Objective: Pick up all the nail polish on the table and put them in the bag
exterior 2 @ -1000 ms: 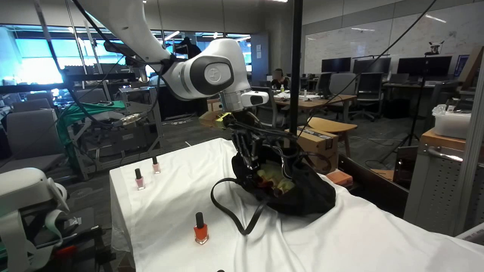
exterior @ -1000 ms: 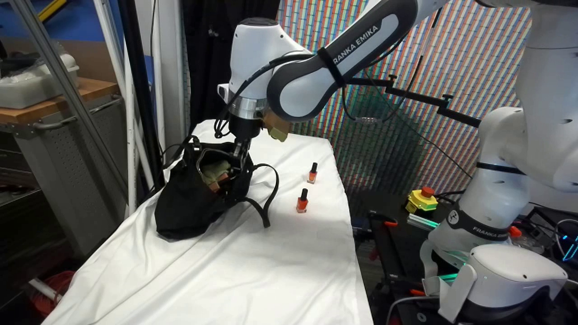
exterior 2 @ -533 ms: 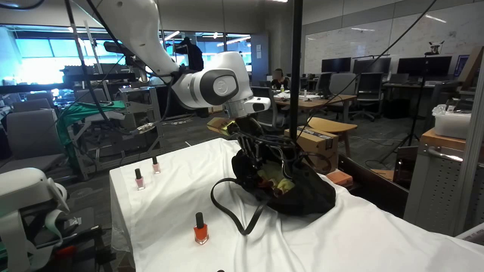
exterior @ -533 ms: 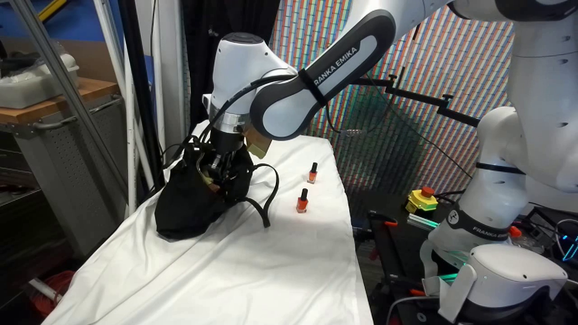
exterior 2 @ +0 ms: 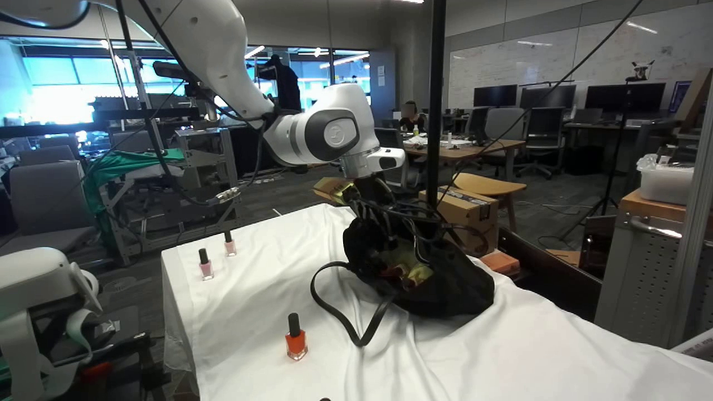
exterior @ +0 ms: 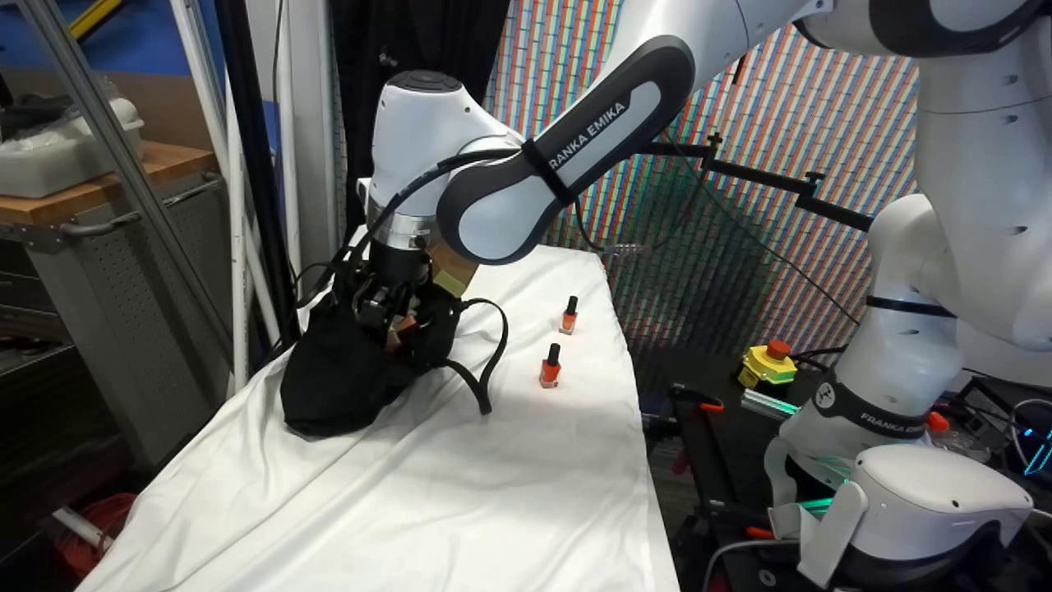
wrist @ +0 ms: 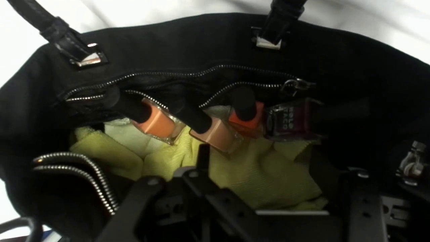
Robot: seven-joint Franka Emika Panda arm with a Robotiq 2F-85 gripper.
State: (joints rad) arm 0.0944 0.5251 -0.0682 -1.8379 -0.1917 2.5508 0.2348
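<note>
Black jointed gripper (wrist: 277, 183) is hanging in the mouth of the slumped black fabric bag (exterior: 341, 382), fingers spread w/ only yellow-green fabric (wrist: 258, 173) showing btwn; four small, black-capped glassy bottles (wrist: 156, 122) are lying askew inside. Orange-red bottles (exterior: 550, 372) & pale pink bottles (exterior 2: 206, 269) are standing upright on the white-cloth-covered table (exterior: 518, 485); prob. light, hard, slick & breakable, they're calling for a gentle hold on the cap.

Wrinkled cloth (exterior: 460, 493) covered the worktop (exterior 2: 262, 289); the bag (exterior: 337, 374) was matt fabric with shiny metal zips (wrist: 191, 74); the nail polish bottles (exterior 2: 296, 340) were glossy glass with matt caps (exterior 2: 293, 324).
</note>
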